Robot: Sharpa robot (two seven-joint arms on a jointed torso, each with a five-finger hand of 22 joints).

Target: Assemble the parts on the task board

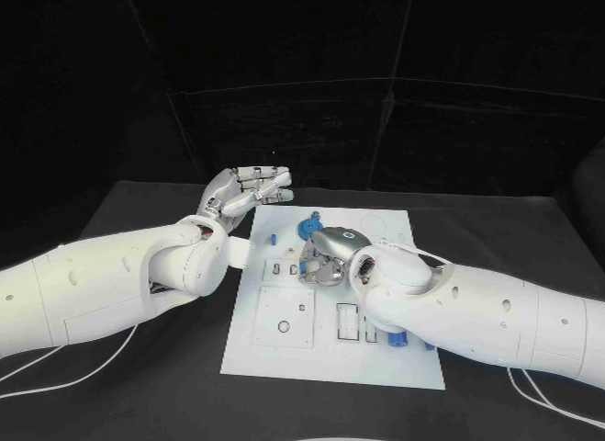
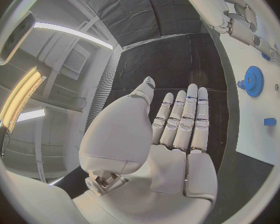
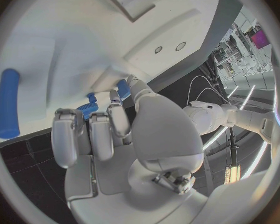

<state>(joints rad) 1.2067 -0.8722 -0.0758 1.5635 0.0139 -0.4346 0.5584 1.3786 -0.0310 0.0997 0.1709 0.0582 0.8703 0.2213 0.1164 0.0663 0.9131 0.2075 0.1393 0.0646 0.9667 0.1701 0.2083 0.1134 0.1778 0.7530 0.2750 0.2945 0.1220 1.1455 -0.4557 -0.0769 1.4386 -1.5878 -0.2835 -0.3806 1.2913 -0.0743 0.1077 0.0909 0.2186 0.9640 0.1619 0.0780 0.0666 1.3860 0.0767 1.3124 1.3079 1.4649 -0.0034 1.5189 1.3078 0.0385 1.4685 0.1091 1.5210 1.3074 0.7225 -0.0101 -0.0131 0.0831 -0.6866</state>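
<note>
Left hand (image 1: 247,191) hovers flat beside board's (image 1: 331,363) far left corner, fingers straight, close together, holding nothing. Right hand (image 1: 331,255) curls down over board middle, fingertips at blue gear (image 3: 87,108); grip unclear. Board lies on black surface (image 1: 143,386).

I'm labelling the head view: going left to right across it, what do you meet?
Left arm → left hand → blue gear → right hand → right arm.
</note>
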